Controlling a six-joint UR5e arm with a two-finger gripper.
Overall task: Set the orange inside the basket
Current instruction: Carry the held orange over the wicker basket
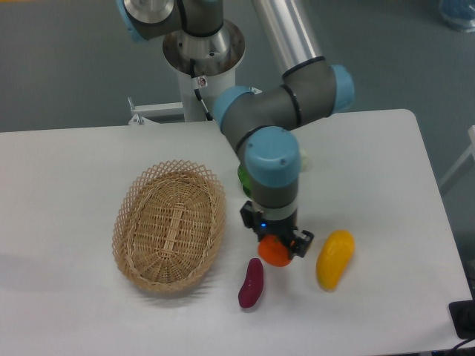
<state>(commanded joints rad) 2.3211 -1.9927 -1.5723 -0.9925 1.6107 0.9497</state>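
On the left we see the basket (169, 226), sitting flat on the table (67, 170) with its long side running from far to near. Nothing is in it that we can see. Going right, a purple veggie (251, 282) lies near us, just right of the basket. Above it hangs the claw (276, 246), and it is pinching the orange (275, 252) up off the table. So the orange is to the right of the basket, and the basket lies to the left of the claw. We think the claw must go left, over the rim, then let go. A bit of green leaf (243, 176) peeks out behind the arm. Far right lies a yellow fruit (334, 259), apart from the claw.
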